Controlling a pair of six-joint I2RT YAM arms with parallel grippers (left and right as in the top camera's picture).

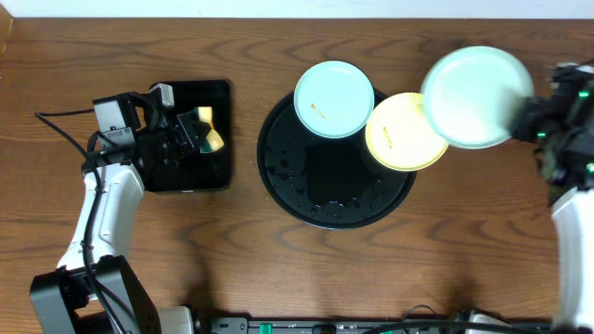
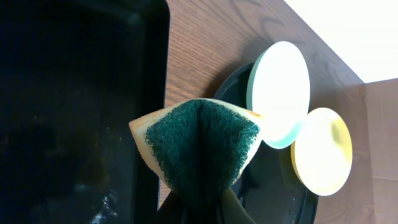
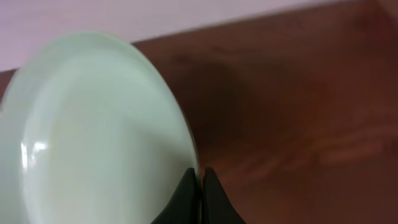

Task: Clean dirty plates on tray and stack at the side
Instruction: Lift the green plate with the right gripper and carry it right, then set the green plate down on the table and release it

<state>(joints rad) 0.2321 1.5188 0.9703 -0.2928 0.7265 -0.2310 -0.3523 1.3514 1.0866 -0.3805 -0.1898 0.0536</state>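
left hand (image 1: 199,131): clamped tight on the sponge (image 2: 200,146), pinching it so it folds into a wedge; green scrub face points at the wrist camera, yellow foam shows along the edges
left hand place: over the rectangular tray (image 1: 186,176), on the left part of the tabletop (image 1: 278,264), well apart from the plates
right hand (image 3: 199,180): fingers closed thin on the rim of the held plate (image 1: 475,97), nothing else in it
held plate: pale mint, at the far right, tilted in the right wrist view; face looks plain, no smudge that i can make out
held plate vs others: in the overhead view it covers the upper right edge of the yellow plate (image 1: 399,137); touching or not, cannot tell
round tray (image 1: 316,181): glossy black, middle of the tabletop, small droplets on its floor
mint plate (image 1: 334,97): lies over the round tray's upper rim, face up, small brown mark left of its centre
yellow plate: lies over the round tray's right rim, just beside the mint plate, small brown mark on it
rectangular tray: black, left of the round tray, apart from it
stack: none seen at the side
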